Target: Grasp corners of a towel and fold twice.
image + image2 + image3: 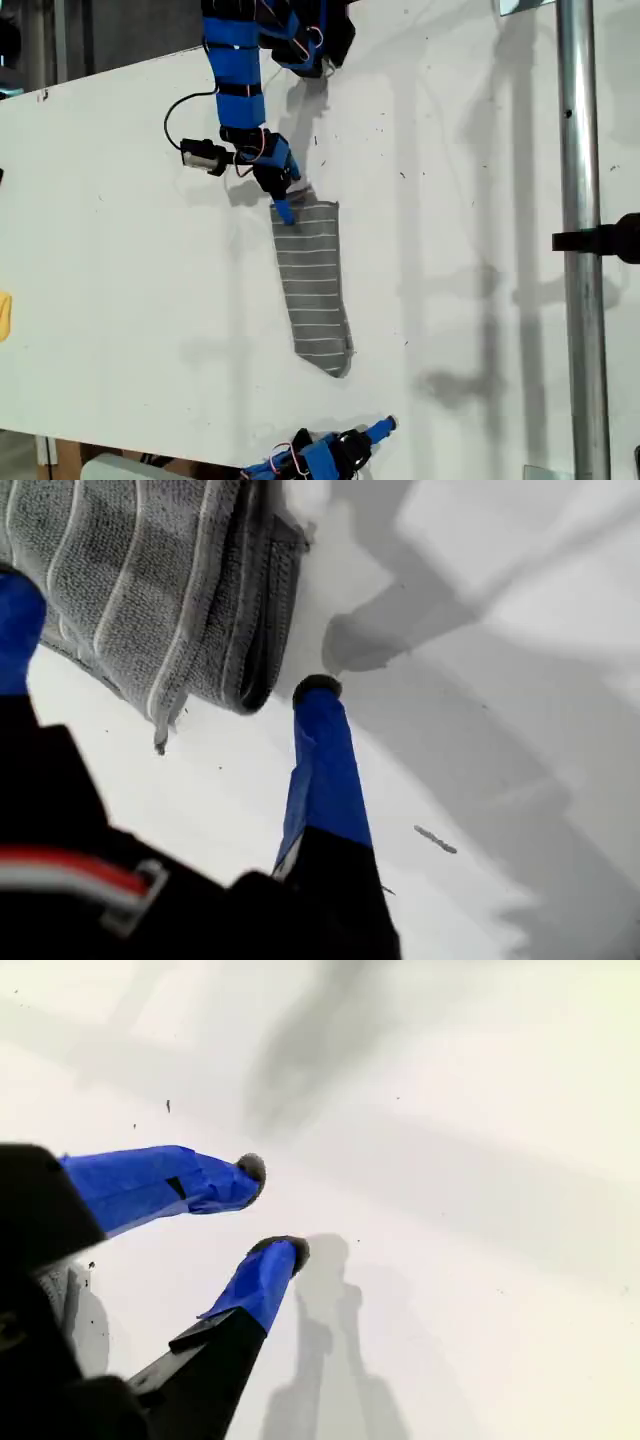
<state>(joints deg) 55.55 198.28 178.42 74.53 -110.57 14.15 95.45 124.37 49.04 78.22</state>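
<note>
Towel [312,285] is lying folded into a narrow strip on the white counter [120,250]; my first tool [287,208] is hanging spread open over its upper corner [240,695], gripping nothing. My second tool [272,1210] is hovering well apart from the towel, released over bare counter.

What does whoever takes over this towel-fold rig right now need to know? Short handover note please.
My first gripper: open, fingers either side of the towel's end corner, which lies between them unclamped; one finger rests on the table beside the cloth.
My second gripper: open, empty, over bare table, away from the towel.
Towel: lies flat as a long narrow strip in the middle of the exterior view, with stacked layers visible at its end in the first wrist view, so at least one fold looks done.
Left: probably the second fold, bringing one short end over to the other.
</note>
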